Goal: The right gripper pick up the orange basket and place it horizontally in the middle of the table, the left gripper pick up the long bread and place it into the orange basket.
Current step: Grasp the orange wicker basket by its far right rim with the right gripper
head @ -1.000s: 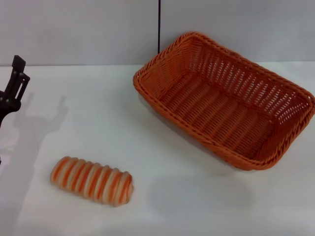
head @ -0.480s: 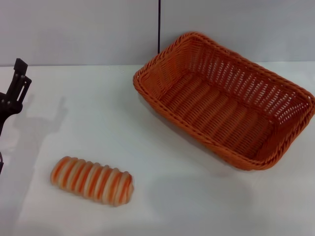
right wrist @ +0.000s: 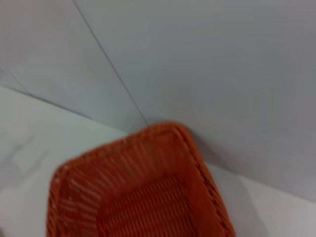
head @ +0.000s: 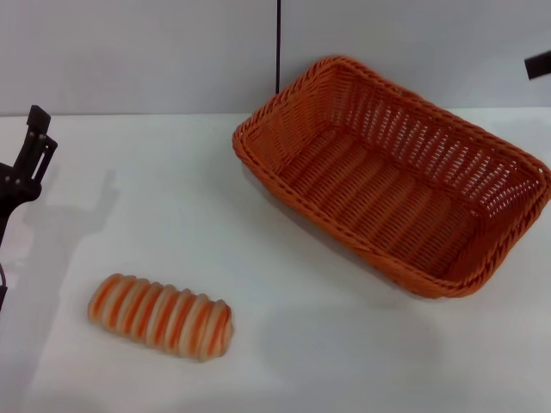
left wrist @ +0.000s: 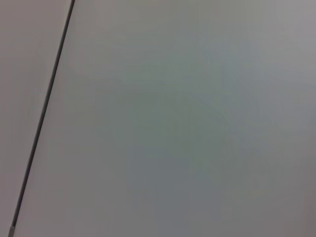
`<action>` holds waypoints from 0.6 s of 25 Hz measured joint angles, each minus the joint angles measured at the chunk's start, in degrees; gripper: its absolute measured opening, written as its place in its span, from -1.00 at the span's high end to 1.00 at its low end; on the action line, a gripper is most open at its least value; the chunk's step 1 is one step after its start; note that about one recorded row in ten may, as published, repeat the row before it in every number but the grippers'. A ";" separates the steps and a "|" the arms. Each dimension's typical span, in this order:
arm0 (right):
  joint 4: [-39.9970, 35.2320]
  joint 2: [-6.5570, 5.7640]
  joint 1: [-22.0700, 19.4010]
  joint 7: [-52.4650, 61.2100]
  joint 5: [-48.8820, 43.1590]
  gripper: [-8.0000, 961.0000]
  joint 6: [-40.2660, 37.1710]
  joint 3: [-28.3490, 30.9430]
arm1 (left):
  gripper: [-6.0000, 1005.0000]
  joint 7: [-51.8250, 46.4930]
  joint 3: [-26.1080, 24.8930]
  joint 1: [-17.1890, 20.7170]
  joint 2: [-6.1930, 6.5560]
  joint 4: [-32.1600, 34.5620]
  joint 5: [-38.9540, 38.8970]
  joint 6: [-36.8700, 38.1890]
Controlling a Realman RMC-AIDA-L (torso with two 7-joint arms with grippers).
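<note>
The orange basket (head: 392,172) sits empty on the white table (head: 172,198), right of centre and near the back wall, with its long axis running diagonally. One end of the basket (right wrist: 138,192) fills the lower part of the right wrist view. The long bread (head: 160,316) lies on the table at the front left, well apart from the basket. My left gripper (head: 34,133) hangs at the far left edge, above the table and behind the bread. Only a small black piece of my right gripper (head: 538,64) shows at the upper right edge, beyond the basket's far right corner.
A grey wall with a dark vertical seam (head: 278,47) stands right behind the basket. The left wrist view shows only that wall and a seam (left wrist: 42,116). Bare white tabletop lies between the bread and the basket.
A black piece of the right gripper has come into view at the upper right edge. The left gripper has shifted only slightly. Basket and bread have not moved.
</note>
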 joint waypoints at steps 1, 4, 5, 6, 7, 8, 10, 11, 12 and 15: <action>0.00 0.26 -0.09 -0.16 -0.94 -0.49 -0.01 -0.03 | -0.68 0.00 0.00 -0.01 0.00 0.00 0.00 -0.03; -0.11 1.23 -0.55 -0.96 -3.33 -0.48 -0.32 -0.04 | -0.67 0.00 0.00 -0.11 0.00 0.00 0.00 -0.38; 0.01 1.42 -0.67 -1.25 -3.71 -0.48 -0.35 -0.06 | -0.67 0.00 -0.01 -0.13 0.00 0.00 0.00 -0.50; 0.18 1.64 -0.83 -1.59 -4.11 -0.48 -0.35 -0.08 | -0.67 0.00 -0.02 -0.13 0.00 0.00 0.00 -0.59; 0.25 1.89 -1.03 -1.83 -4.62 -0.48 -0.40 -0.08 | -0.67 0.00 -0.05 -0.15 0.00 0.00 0.00 -0.64; 0.29 2.12 -1.18 -2.09 -5.16 -0.48 -0.48 -0.09 | -0.67 0.00 -0.07 -0.17 0.00 0.00 0.00 -0.69; 0.30 2.66 -1.47 -2.74 -6.35 -0.48 -0.64 -0.08 | -0.67 0.00 -0.10 -0.22 0.00 0.00 0.00 -0.72; 0.31 2.89 -1.57 -3.05 -7.04 -0.48 -0.71 -0.04 | -0.67 0.00 -0.10 -0.22 0.00 0.00 0.00 -0.72; 0.32 3.10 -1.77 -3.44 -7.95 -0.48 -0.79 -0.03 | -0.67 0.00 -0.17 -0.28 0.00 0.00 0.00 -0.81; 0.59 3.60 -2.13 -4.16 -9.32 -0.48 -0.92 -0.09 | -0.68 0.00 -0.23 -0.34 0.01 0.00 0.00 -0.94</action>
